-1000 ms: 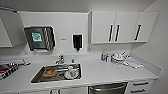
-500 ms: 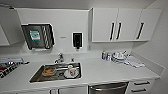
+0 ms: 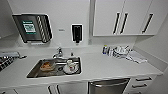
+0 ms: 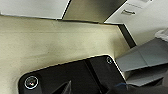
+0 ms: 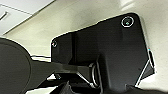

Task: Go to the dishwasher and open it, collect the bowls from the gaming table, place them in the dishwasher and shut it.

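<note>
The dishwasher (image 3: 108,86) is a brushed steel front with a bar handle, set under the white counter (image 3: 105,67) at the lower edge of the head view, right of the sink. Its door is shut. In the left wrist view, a dull metal panel (image 4: 95,10) stands between white fronts above a beige floor (image 4: 50,42). The bowls and the gaming table are out of view. Both wrist views show the robot's dark plate, over the floor.
The steel sink (image 3: 55,67) holds an orange-brown dish (image 3: 46,65) and white dishes (image 3: 70,67). A towel dispenser (image 3: 32,27) and a black soap dispenser (image 3: 76,32) hang on the wall. Small items (image 3: 120,52) lie at the counter's right. White drawers (image 3: 142,82) are right of the dishwasher.
The head view has shifted only slightly. Nothing on the counter or in the sink has moved, and the dishwasher door stays shut.
</note>
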